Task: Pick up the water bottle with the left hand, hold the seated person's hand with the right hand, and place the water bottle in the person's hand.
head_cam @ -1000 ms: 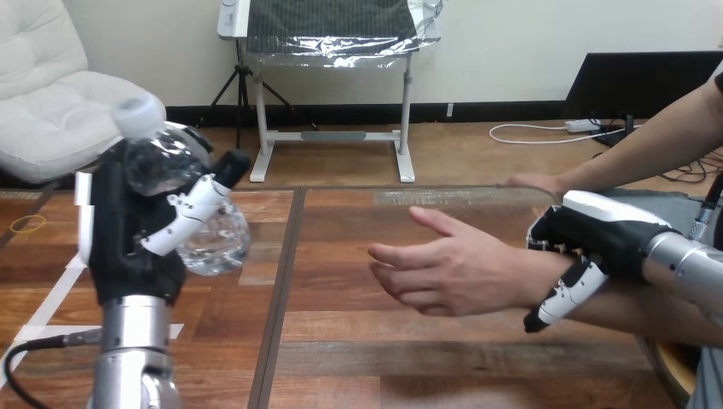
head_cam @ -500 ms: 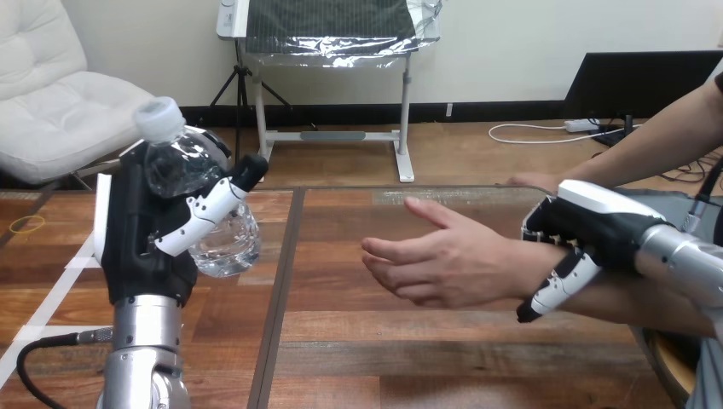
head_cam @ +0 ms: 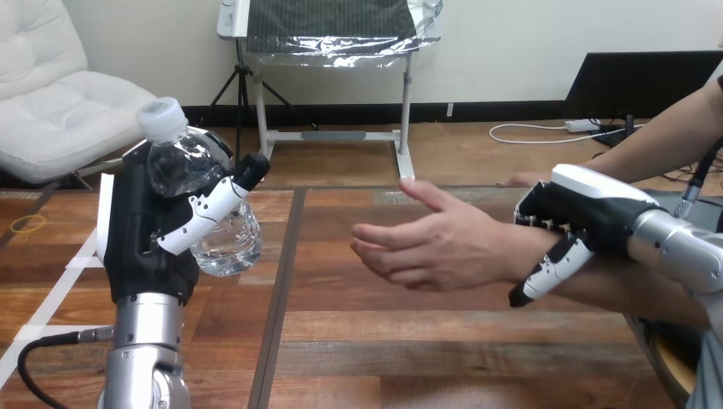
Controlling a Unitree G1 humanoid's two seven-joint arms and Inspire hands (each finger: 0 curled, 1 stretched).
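Left hand [head_cam: 149, 243] clenched round water bottle [head_cam: 205, 200], raised at frame left | right hand [head_cam: 588, 217] curled round person's wrist [head_cam: 510, 254], drawn leftward | person's hand [head_cam: 435, 247] open, centre frame | gap narrowed; placement pending.

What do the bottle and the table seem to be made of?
The bottle looks like thin clear plastic with a glossy finish: the table shows through its ribbed wall. Its cap seems to be opaque white plastic. The table looks like brown wood planks with grain and a slight sheen; solid wood or veneer, I cannot tell.
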